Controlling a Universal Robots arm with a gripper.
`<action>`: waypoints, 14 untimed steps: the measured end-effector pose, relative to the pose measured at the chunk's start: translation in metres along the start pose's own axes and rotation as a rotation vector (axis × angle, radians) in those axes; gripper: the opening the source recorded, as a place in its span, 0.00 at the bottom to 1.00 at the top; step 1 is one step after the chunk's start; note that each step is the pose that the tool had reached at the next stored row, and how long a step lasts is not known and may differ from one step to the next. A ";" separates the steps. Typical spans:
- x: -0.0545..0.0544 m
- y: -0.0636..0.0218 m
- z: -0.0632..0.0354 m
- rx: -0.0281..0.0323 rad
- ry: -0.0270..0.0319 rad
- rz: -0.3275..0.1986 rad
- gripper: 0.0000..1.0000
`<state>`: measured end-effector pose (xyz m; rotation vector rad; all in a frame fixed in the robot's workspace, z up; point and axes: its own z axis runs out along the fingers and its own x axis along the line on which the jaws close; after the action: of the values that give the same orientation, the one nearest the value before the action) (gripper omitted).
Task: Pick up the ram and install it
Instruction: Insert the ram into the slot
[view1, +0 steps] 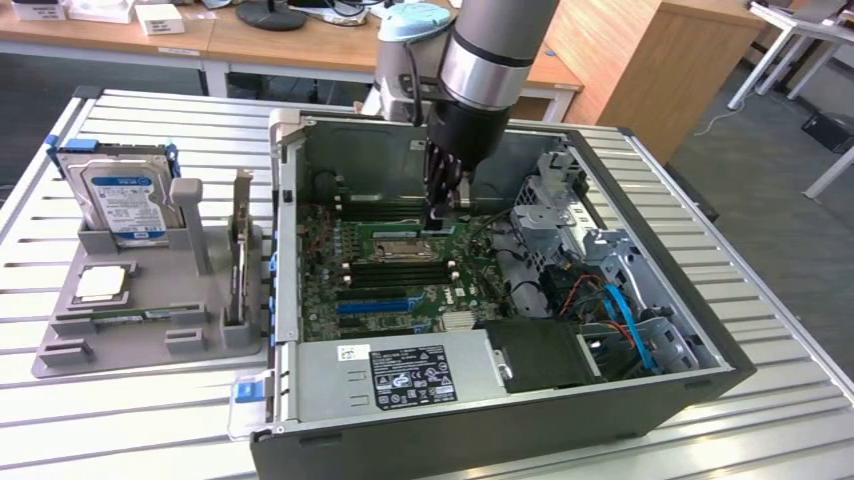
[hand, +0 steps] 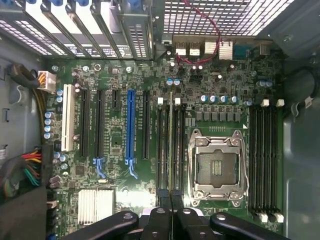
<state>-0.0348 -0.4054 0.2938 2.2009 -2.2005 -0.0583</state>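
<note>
The ram is a thin green stick seen edge-on, held upright by my gripper, which is shut on it. It runs along the black memory slots just beside the empty CPU socket. I cannot tell whether it is seated in a slot. In the exterior view my gripper reaches down inside the open computer case, with the ram a green strip at its tip, just behind the CPU socket.
More memory slots lie on the socket's other side. A blue expansion slot and a heatsink sit on the motherboard. The grey tray outside the case holds a hard drive and an upright card. The power supply fills the case front.
</note>
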 end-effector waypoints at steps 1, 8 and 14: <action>0.000 0.0000 0.0014 0.0001 0.0001 0.000 0.12; 0.000 -0.0001 0.0019 0.0002 0.0001 0.000 0.12; 0.000 -0.0001 0.0019 0.0002 0.0001 0.000 0.12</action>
<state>-0.0348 -0.4054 0.2918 2.2010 -2.2006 -0.0580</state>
